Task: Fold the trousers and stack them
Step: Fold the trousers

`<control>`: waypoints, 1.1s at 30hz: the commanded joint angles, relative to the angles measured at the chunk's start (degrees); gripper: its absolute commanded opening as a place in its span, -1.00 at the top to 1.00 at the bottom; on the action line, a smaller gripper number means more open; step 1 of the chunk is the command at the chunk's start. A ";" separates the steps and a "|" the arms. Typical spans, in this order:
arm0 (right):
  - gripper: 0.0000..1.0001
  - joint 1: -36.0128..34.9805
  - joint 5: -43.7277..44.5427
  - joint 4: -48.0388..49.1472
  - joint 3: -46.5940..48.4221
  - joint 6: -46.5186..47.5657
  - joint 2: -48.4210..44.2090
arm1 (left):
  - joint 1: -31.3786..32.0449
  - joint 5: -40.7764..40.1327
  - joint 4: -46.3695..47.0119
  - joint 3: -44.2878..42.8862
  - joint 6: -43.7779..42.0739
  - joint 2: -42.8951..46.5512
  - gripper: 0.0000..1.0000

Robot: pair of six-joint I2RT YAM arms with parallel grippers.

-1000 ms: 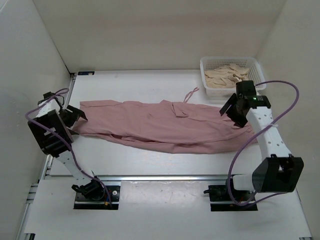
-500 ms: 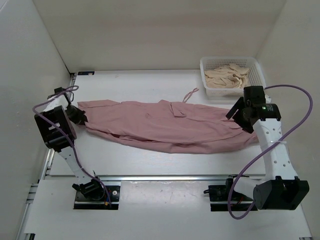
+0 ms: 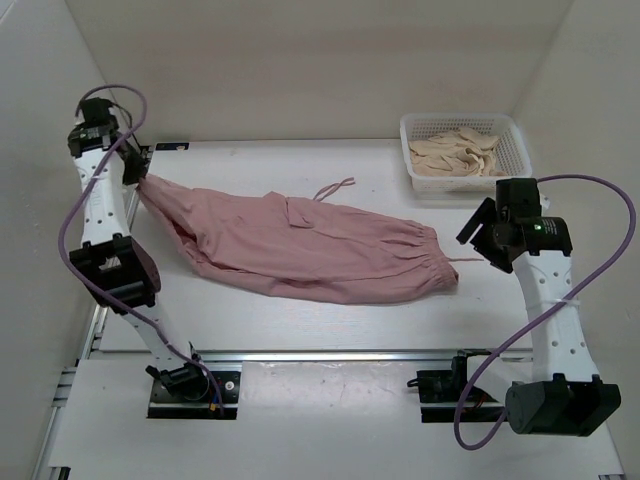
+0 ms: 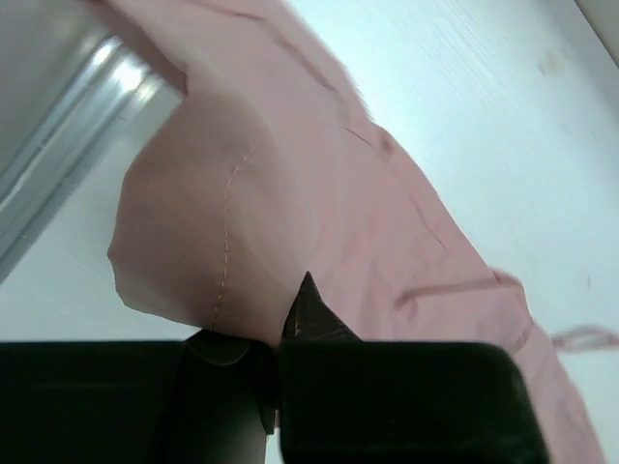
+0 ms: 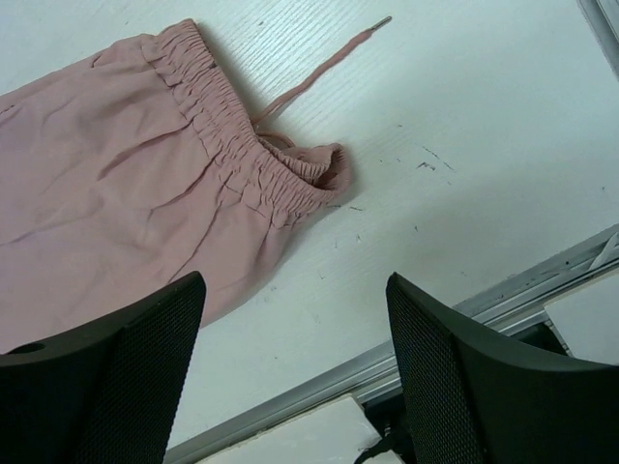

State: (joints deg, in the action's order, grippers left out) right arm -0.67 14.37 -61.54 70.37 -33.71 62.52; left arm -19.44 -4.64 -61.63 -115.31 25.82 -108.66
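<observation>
The dusty-pink trousers point(image 3: 300, 245) lie stretched across the table, their leg end at the far left and the elastic waistband point(image 3: 435, 255) at the right. My left gripper point(image 3: 135, 170) is raised at the far left edge, shut on the leg end, which hangs lifted from it. In the left wrist view the pink fabric point(image 4: 290, 174) bunches out from between the closed fingers of that gripper point(image 4: 276, 333). My right gripper point(image 3: 480, 235) hovers open just right of the waistband, touching nothing. Below its open fingers point(image 5: 295, 290) show the gathered waistband point(image 5: 242, 145) and a drawstring point(image 5: 319, 63).
A white basket point(image 3: 460, 117) holding beige cloth point(image 3: 455, 152) stands at the back right corner. White walls close in the left, back and right sides. A metal rail point(image 3: 330, 353) runs along the near table edge, and another point(image 4: 58, 184) along the left edge.
My left gripper shut on the leg end and rose toward the far left corner, dragging the trousers leftward. The waistband slid out from under the right gripper, which drifted slightly right.
</observation>
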 commanded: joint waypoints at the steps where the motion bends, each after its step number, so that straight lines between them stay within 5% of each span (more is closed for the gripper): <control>1: -0.61 0.40 -1.44 -0.51 0.30 2.43 -1.88 | 8.00 -3.96 -3.68 -0.46 -3.41 7.75 0.79; 6: -0.61 0.40 -1.45 -0.51 0.30 4.01 -3.72 | 22.05 -7.84 -3.68 3.41 -3.94 13.03 0.79; 12: -0.61 0.40 -2.59 -0.51 -3.74 4.01 -5.57 | 48.06 -11.53 -3.76 12.90 3.26 13.13 0.75; 13: -0.61 0.40 -3.20 -0.51 -3.75 4.01 -5.57 | 50.97 -10.31 -3.16 13.78 3.79 12.17 0.36; 14: -0.61 0.40 -3.21 -0.51 -4.27 4.01 -6.26 | 54.56 -6.99 -3.15 15.10 5.10 11.03 -0.96; 18: -0.61 0.40 -3.21 -0.51 -4.27 4.01 -7.59 | 56.09 -7.30 -5.61 15.11 7.13 6.97 -1.00; 21: -0.61 0.40 -2.59 -1.04 -3.75 4.01 -8.12 | 56.09 -10.03 -6.83 13.27 7.14 7.49 -1.00; 23: -0.61 0.40 -2.59 -1.57 -3.75 3.48 -8.64 | 56.09 -10.56 -7.37 11.78 6.52 7.50 -0.54; 26: -0.61 0.40 -2.59 -1.57 -4.27 3.48 -8.64 | 56.09 -11.09 -7.90 11.16 5.82 7.50 0.51; 27: -0.61 0.40 -2.59 -1.57 -4.27 3.48 -8.64 | 56.61 -9.26 -7.20 11.16 5.82 6.89 0.72; 33: -0.61 0.40 -3.30 -1.04 -4.89 3.48 -8.64 | 61.44 -7.23 -6.14 9.14 7.05 2.32 0.79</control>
State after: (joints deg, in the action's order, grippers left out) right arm -0.43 11.60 -62.98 65.78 -30.89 54.57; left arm 39.09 -13.65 -68.60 -103.26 32.03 -105.03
